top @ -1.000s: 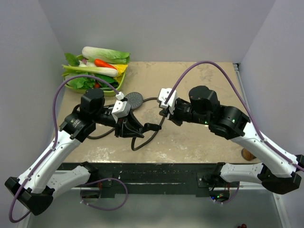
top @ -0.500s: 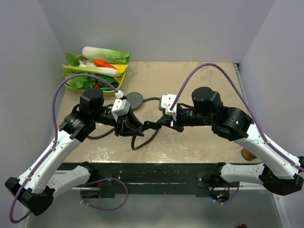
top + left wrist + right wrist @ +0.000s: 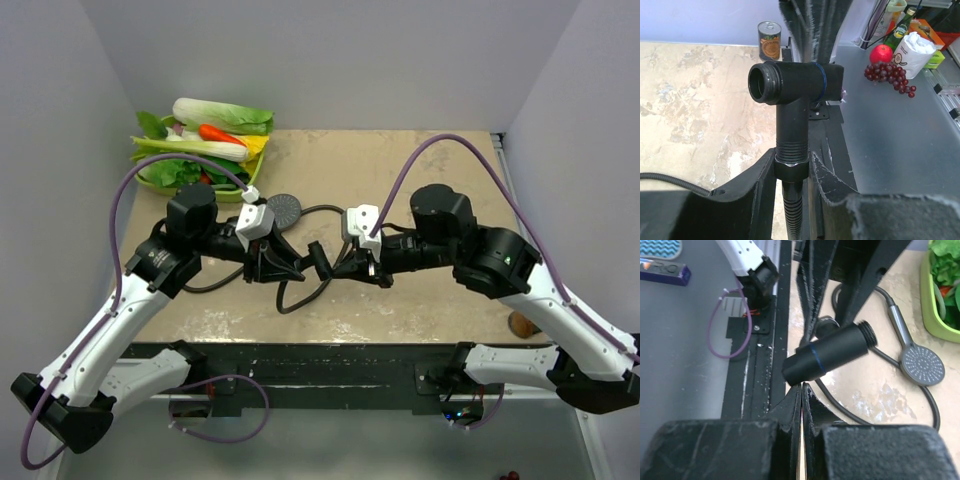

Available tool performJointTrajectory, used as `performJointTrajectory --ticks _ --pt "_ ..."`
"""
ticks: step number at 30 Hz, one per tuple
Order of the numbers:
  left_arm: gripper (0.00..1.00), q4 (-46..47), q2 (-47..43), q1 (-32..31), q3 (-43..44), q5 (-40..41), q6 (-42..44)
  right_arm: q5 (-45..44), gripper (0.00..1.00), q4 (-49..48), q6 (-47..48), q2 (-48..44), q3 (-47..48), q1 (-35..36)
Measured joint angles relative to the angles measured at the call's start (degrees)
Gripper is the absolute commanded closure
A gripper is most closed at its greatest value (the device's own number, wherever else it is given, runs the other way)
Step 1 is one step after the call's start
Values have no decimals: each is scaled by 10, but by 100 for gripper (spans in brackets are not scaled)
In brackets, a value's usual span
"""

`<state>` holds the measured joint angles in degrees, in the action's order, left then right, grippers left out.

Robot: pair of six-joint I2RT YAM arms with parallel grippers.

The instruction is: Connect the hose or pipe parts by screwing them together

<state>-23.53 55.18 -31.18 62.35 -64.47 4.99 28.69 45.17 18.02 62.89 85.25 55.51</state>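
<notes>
- Across the beige marbled worktop [image 3: 420,180], the left arm [image 3: 150,270] and the right arm [image 3: 500,265] reach inward and meet near the middle.
- Far left corner: a green tray [image 3: 935,320] piled with leafy vegetables.
- Hose [image 3: 791,210]: dark and ribbed. It loops loosely over the worktop between the arms, and one end rises into the left grip.
- Shower head [image 3: 285,209]: dark grey, lying flat on the worktop face up, near the tray and well apart from both sets of fingers. The hose runs off its handle.
- T-shaped fitting [image 3: 790,82]: black with a thin blue ring. It is raised off the worktop between the two arms, with one threaded mouth open to the side and its stem pointing level, leftward into the end nut [image 3: 791,169].
- Left fingers [image 3: 760,190]: clamped on either side of the end nut, holding the hose end and the fitting's stem roughly level.
- Right fingers [image 3: 787,407]: pressed together with nothing between them. Their tips are just beside the fitting's blunt end, but contact is unclear.
</notes>
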Motion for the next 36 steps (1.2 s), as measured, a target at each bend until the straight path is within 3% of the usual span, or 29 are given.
performJointTrajectory --ticks 16,28,36 --pt "100 2 5 0 0 13 0 66 100 -1 -6 35 70 1" --pt "100 0 5 0 0 14 0 -29 100 25 11 -7 70 1" --pt "100 0 4 0 0 12 -1 -66 100 41 20 22 51 1"
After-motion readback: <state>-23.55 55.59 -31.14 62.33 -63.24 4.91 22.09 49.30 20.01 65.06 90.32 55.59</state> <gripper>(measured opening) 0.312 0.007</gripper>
